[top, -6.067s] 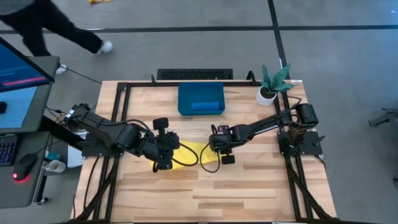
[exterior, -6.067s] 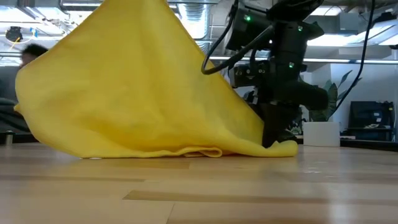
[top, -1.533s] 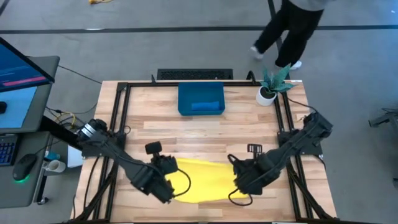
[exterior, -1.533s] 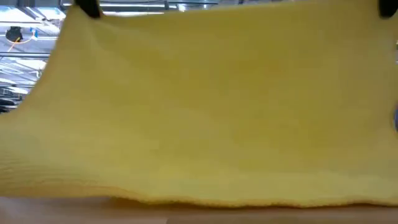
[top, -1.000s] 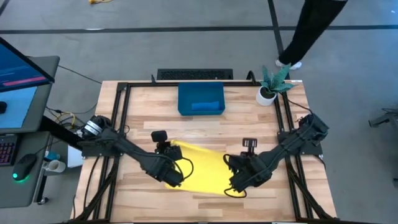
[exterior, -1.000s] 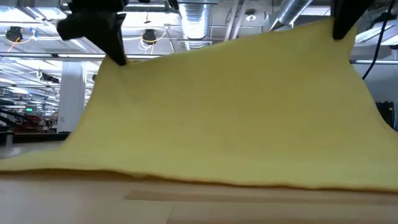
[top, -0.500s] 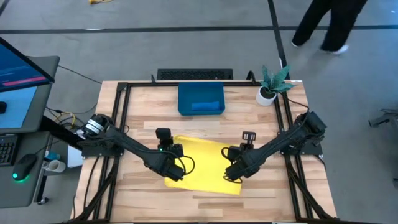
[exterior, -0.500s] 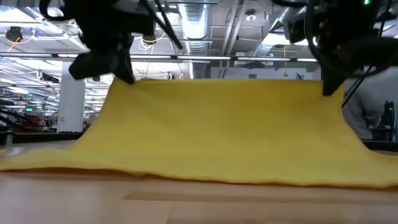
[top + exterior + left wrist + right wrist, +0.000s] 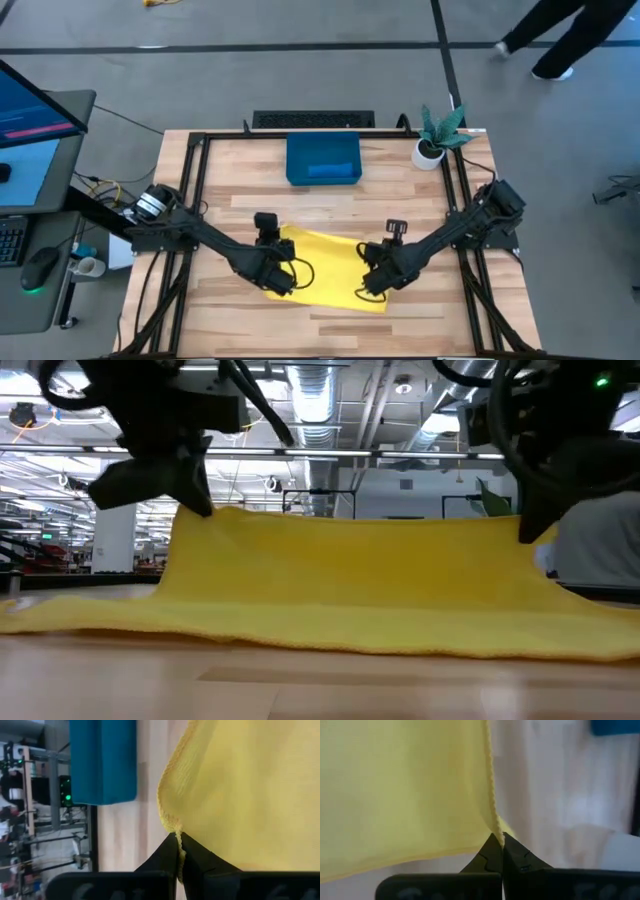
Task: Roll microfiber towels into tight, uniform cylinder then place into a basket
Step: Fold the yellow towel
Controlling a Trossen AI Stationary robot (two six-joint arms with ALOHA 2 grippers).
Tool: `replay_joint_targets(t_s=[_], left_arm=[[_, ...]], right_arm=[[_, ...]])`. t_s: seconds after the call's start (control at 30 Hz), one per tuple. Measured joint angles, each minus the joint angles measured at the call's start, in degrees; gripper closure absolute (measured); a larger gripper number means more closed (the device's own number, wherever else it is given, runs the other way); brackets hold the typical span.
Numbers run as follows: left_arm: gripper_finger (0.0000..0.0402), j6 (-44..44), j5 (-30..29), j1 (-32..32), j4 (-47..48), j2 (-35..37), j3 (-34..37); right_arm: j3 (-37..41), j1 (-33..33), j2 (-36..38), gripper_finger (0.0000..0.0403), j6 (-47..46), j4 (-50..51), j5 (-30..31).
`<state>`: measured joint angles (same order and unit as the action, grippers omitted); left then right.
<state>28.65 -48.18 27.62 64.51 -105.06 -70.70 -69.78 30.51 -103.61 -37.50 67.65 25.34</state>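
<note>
Overhead, at lower centre of the frame, the left hand [image 9: 281,279] pinches the yellow microfiber towel [image 9: 325,268] by one corner. The towel lies partly on the wooden surface [image 9: 420,210], its held edge lifted. The right hand [image 9: 369,287] pinches the other corner. At upper centre sits the dark-blue basket [image 9: 322,159].
</note>
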Motion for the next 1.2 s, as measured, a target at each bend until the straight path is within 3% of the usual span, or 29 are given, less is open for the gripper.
replay_joint_targets(t_s=[0.57,0.87,1.2], left_arm=[[0.0401,4.61,10.97,11.87,-1.86,0.0,0.0],[0.0401,0.38,22.54,12.96,-8.82,-0.02,0.0],[0.0401,-1.0,27.08,12.96,-11.92,-0.02,0.0]], right_arm=[[-0.07,8.78,0.0,0.0395,-6.55,-15.2,-11.2],[-0.07,9.58,0.0,0.0395,-6.49,-17.44,-14.89],[-0.07,9.96,0.0,0.0395,-4.71,-21.63,-17.22]])
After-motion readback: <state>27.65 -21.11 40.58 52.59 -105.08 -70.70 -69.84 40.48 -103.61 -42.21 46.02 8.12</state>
